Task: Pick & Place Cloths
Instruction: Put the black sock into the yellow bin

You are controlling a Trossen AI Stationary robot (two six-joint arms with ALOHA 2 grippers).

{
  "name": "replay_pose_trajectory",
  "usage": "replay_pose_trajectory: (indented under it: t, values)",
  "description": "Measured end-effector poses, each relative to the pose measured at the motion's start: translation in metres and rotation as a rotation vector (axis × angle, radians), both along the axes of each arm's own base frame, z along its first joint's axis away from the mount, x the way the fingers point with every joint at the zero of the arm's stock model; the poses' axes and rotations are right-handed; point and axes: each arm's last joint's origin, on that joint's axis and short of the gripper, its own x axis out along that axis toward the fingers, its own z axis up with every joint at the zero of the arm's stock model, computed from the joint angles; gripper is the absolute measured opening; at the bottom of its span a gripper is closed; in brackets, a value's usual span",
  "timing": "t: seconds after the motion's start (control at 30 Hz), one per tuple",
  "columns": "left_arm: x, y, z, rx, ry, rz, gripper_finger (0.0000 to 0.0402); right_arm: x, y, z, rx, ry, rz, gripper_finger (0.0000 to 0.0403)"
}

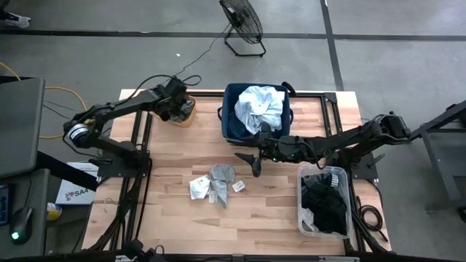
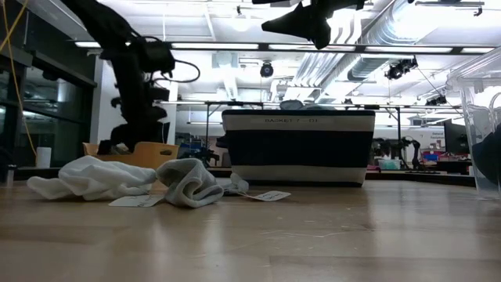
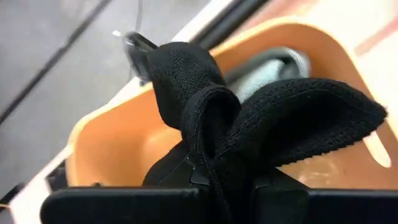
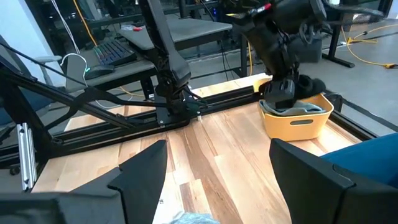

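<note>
Ribbed black cloth [image 3: 261,124] over the orange tub [image 1: 186,113]

Left fingers [image 3: 205,180] clamped the knitted, folded piece just above the rounded plastic tub — right fingers [image 1: 255,166] stood apart, well away from it, over the wooden bench [image 1: 175,196].

Even, shadowless overhead light covers the pale wooden tabletop [image 1: 182,218]. At table height the white ceiling strip lights [image 2: 235,23] glare, silhouetting the arms, and the near boards blur. Just beyond the left gripper [image 3: 217,186], the black knitted cloth [image 3: 261,130] looms fairly sharp (the tub behind is soft).
</note>
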Motion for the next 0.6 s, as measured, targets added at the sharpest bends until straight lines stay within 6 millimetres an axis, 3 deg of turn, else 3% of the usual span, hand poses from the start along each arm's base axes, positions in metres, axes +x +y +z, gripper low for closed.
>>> replay_pose_trajectory:
  t: [0.23,0.6]
  values:
    - [0.006,0.003,-0.021,-0.136,-0.012,0.016,0.0022,0.0,0.0,0.0,0.0,0.001,0.0,0.0275]
    - [-0.002,0.013,-0.028,-0.216,-0.1,0.118,0.0023,0.0,0.0,0.0,0.0,0.001,0.0,0.0275]
